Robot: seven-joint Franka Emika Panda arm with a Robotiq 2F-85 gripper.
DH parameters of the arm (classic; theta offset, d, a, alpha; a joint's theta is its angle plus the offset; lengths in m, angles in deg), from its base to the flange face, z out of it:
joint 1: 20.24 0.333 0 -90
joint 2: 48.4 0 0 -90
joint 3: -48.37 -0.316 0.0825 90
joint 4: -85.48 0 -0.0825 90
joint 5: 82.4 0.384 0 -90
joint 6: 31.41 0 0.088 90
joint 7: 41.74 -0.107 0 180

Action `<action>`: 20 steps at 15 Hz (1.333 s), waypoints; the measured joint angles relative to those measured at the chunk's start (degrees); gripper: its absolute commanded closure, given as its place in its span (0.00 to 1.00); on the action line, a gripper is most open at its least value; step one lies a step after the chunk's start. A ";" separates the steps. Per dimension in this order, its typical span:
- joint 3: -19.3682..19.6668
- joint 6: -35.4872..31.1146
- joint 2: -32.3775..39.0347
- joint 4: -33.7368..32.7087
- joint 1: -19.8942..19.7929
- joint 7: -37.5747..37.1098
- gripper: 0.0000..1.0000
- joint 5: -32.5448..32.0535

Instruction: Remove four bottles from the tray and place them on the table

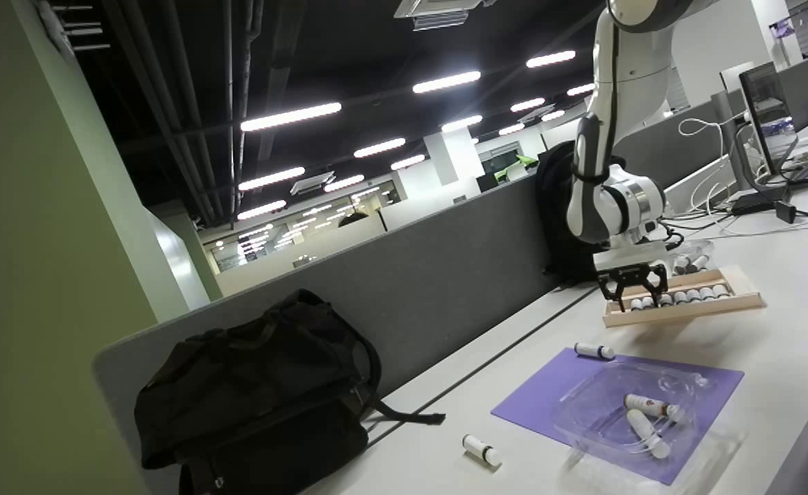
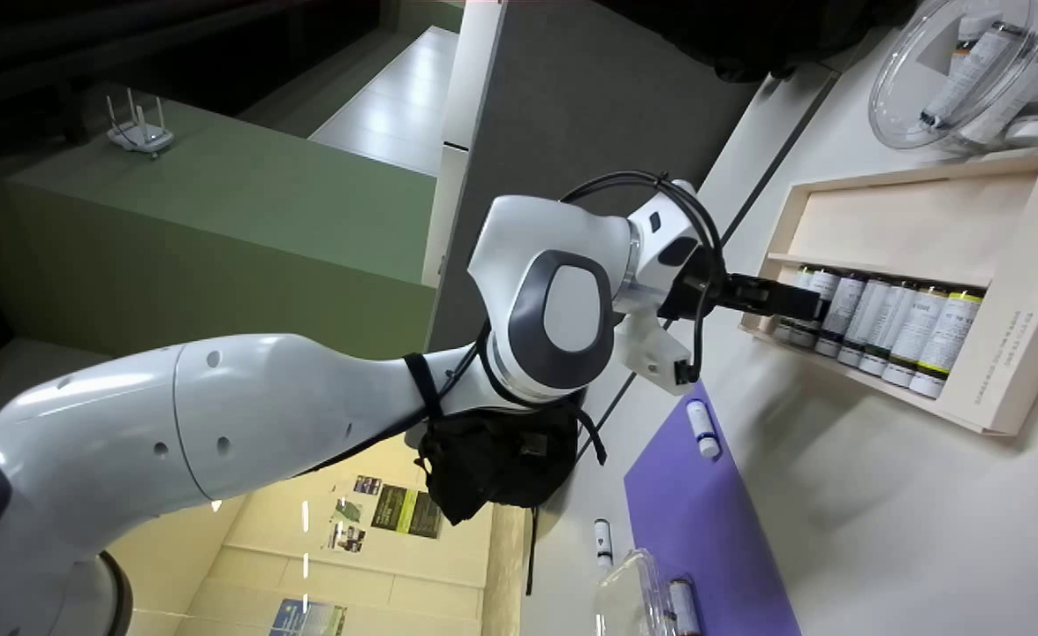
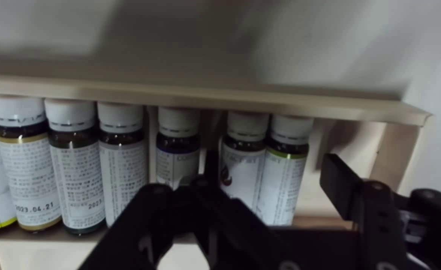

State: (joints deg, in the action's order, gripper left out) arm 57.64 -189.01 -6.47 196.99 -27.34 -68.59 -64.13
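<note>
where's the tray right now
The tray is on the right in an exterior view, on the table beyond the mat, with the open pincer at its left end there.

In an exterior view, the black fingers (image 1: 620, 300) stand apart, pointing down at one end of a wooden tray (image 1: 740, 282) that holds a row of bottles (image 1: 693, 296). On the white worktop (image 1: 782, 344), a capped bottle (image 1: 592, 350) lies at the edge of a purple mat (image 1: 534, 399), two bottles (image 1: 643, 403) lie inside a clear container (image 1: 580, 411), and another bottle (image 1: 479, 449) lies between mat and backpack (image 1: 259, 399).
</note>
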 measured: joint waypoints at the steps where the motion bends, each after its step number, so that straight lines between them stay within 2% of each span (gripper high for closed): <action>1: 0.00 0.38 0.01 0.01 -0.05 0.15 0.66 0.00; 2: 0.00 0.84 0.02 0.01 -0.09 0.27 0.72 0.00; 10: 0.05 1.15 -0.61 -0.07 -0.10 0.66 0.72 0.00; 14: -0.29 1.37 -3.92 -0.26 -0.09 1.40 0.72 0.00; 20: -4.14 6.87 -9.35 -0.23 0.94 9.20 0.72 -1.34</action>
State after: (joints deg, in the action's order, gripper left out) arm 53.50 -182.14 -15.82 196.76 -26.40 -59.40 -65.47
